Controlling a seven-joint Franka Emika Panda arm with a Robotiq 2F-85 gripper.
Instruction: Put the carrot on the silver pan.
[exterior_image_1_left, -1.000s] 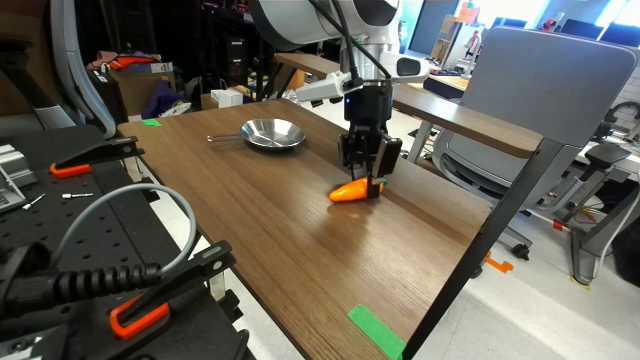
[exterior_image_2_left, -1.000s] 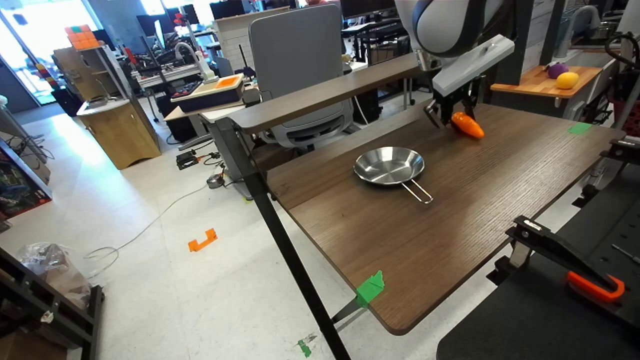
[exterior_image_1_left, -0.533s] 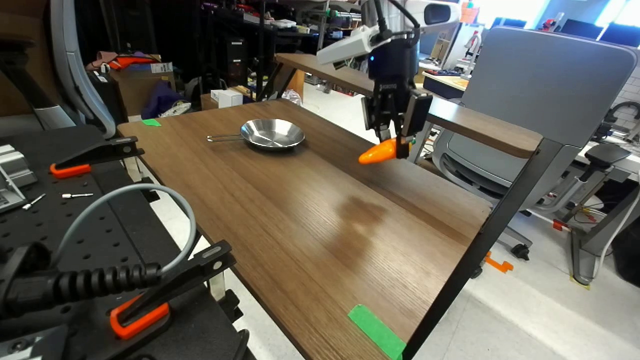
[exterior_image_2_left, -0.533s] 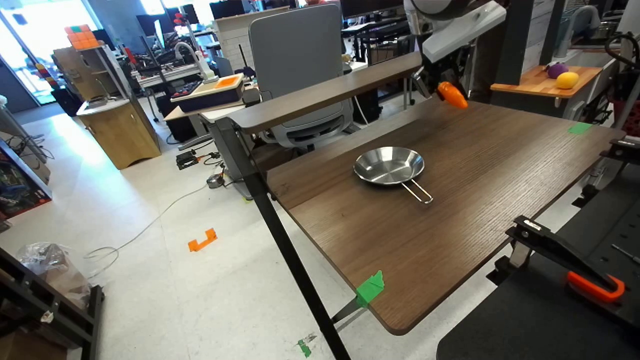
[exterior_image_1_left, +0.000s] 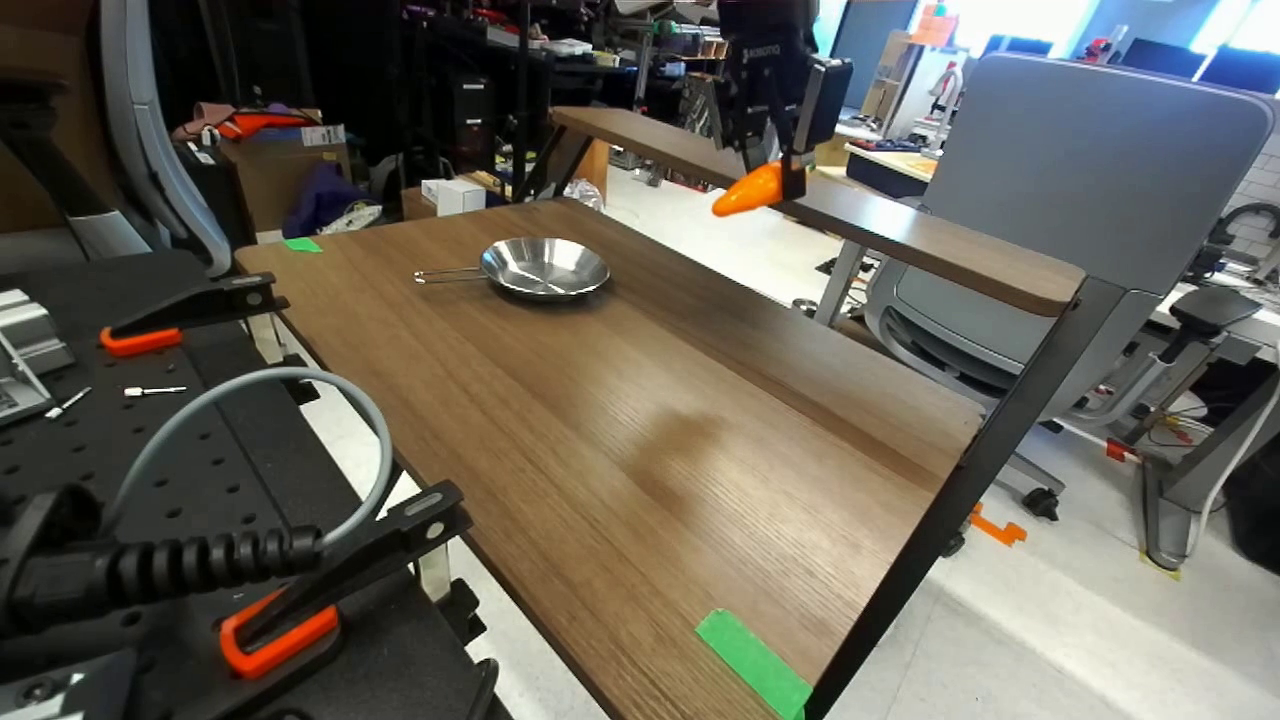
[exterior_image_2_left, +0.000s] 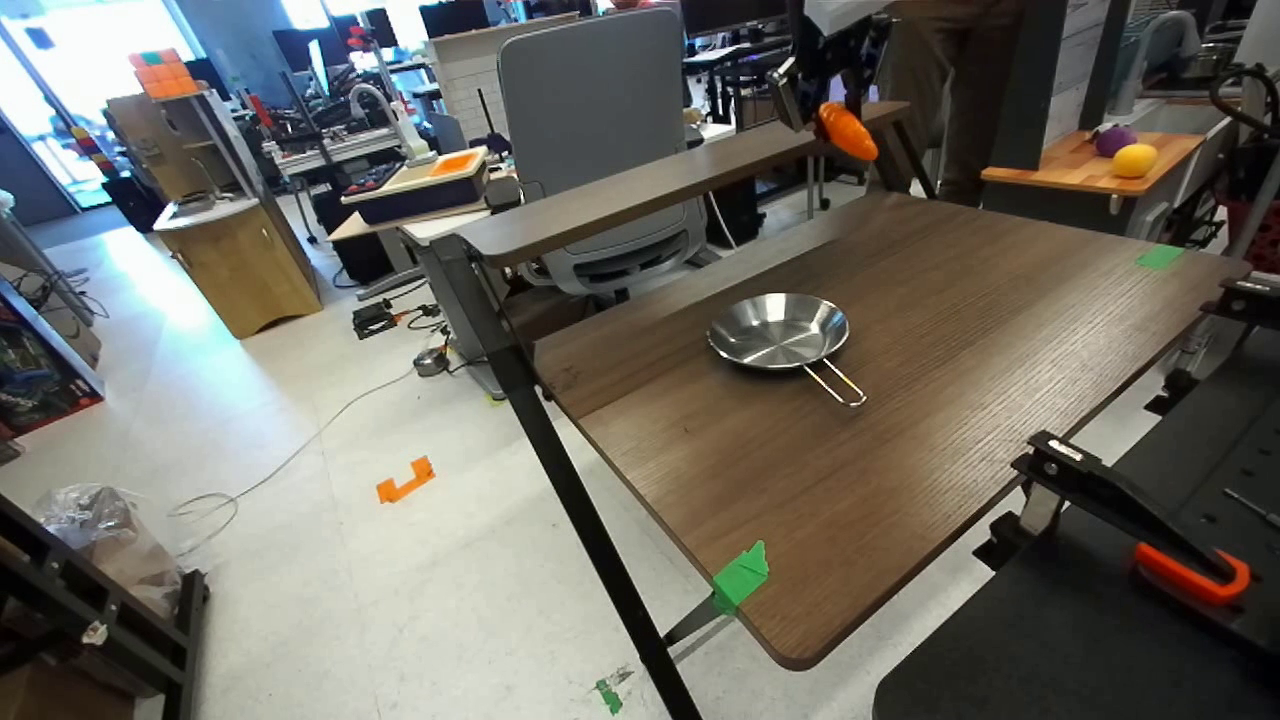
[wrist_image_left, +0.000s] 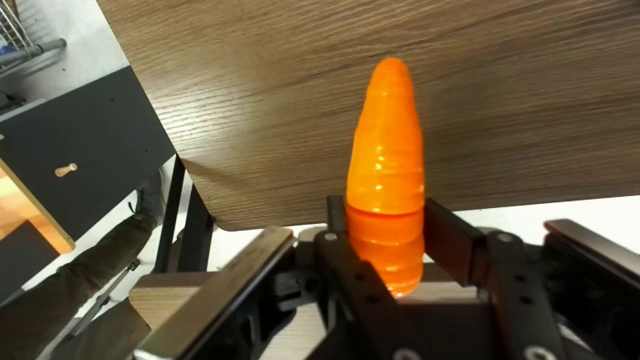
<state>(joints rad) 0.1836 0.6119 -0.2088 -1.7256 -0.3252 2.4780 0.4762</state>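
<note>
The claw (wrist_image_left: 385, 212) is clamped on the thick end of the carrot (wrist_image_left: 387, 145); the carrot hangs in the air, higher than the worktop (exterior_image_2_left: 950, 430), its tip pointing inward from the long edge beside the shelf (exterior_image_2_left: 650, 190); the silver pan (exterior_image_2_left: 778, 330) rests on the worktop, nearer to this edge than to the opposite long one.

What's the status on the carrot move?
Gripper holding carrot off table. Silver pan resting on table, carrot not yet placed. No obstacle seen between them.
</note>
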